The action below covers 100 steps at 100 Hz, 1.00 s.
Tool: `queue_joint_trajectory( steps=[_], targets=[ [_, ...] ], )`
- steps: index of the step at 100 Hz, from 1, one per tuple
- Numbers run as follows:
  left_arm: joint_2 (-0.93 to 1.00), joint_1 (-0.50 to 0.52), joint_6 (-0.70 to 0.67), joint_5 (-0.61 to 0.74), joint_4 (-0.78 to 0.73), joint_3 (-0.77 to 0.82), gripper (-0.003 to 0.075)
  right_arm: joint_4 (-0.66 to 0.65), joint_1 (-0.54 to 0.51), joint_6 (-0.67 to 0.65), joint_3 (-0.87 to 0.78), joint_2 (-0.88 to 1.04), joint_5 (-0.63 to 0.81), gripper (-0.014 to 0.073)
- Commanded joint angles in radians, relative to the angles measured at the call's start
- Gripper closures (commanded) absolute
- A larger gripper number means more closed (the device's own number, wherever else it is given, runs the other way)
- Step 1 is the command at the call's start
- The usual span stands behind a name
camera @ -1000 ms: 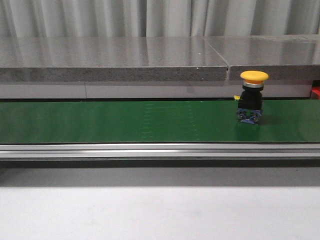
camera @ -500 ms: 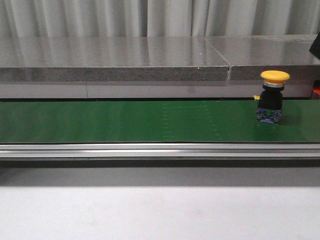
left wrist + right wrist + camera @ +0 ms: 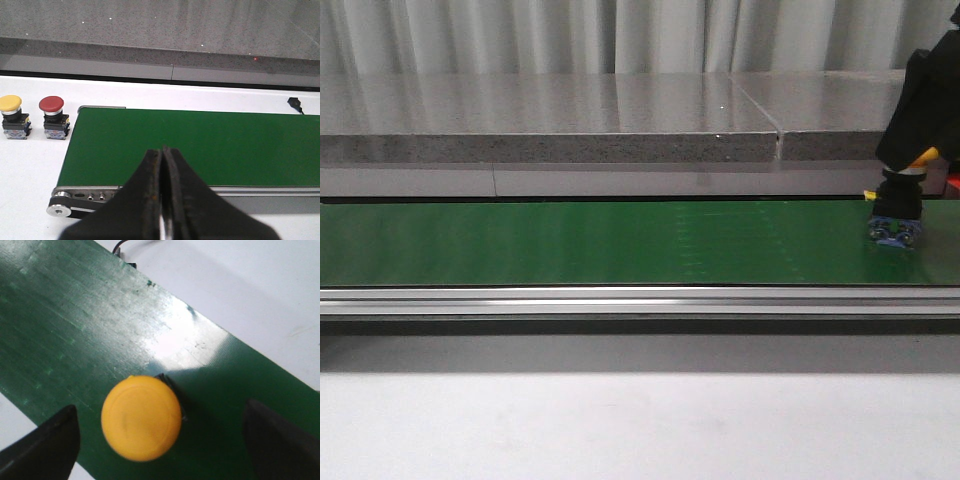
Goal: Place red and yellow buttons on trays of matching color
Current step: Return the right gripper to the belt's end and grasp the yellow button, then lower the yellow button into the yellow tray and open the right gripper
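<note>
A yellow button (image 3: 897, 218) with a black body stands upright on the green belt (image 3: 570, 245) at the far right. My right gripper (image 3: 159, 440) hangs open directly over it, and its yellow cap (image 3: 141, 418) sits between the two spread fingers without touching them. In the front view the right arm (image 3: 925, 100) hides most of the cap. My left gripper (image 3: 162, 150) is shut with nothing in it, above the belt's near rail. Past the belt's end stand another yellow button (image 3: 12, 116) and a red button (image 3: 53, 117) on the white table. The edge of a red tray is in view at the far right.
A grey stone ledge (image 3: 550, 120) runs behind the belt, with curtains beyond. An aluminium rail (image 3: 620, 300) borders the belt's front. A black cable (image 3: 125, 246) lies on the white table off the belt's edge. A small black plug (image 3: 295, 102) sits beside the belt.
The yellow button has ridden the belt rightward, from mid-right to the far right. My right arm has come down into the front view over it and now covers its cap.
</note>
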<state>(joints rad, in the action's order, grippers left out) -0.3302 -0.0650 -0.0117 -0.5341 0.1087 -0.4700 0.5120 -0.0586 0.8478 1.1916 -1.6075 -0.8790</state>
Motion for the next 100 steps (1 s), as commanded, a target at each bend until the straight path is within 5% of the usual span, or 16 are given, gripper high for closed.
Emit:
queue_joint_trajectory(
  steps=[1,33,75,100],
  targets=[
    [-0.007,-0.008,-0.001,0.073,0.014,-0.026,0.0739,0.039,0.000,0.012,0.023,0.013,0.040,-0.0034],
    [-0.007,-0.008,-0.001,0.073,0.014,-0.026,0.0739,0.038,0.000,-0.041,0.025,0.007,0.000,0.0430],
    [-0.007,-0.008,-0.001,0.073,0.014,-0.026,0.0739,-0.328,-0.011,-0.508,0.024,0.204,0.033,0.0431],
    [-0.007,-0.008,-0.001,0.073,0.014,-0.026,0.0739,-0.369,-0.182,-0.709,0.023,0.321,0.002,0.0431]
  ],
)
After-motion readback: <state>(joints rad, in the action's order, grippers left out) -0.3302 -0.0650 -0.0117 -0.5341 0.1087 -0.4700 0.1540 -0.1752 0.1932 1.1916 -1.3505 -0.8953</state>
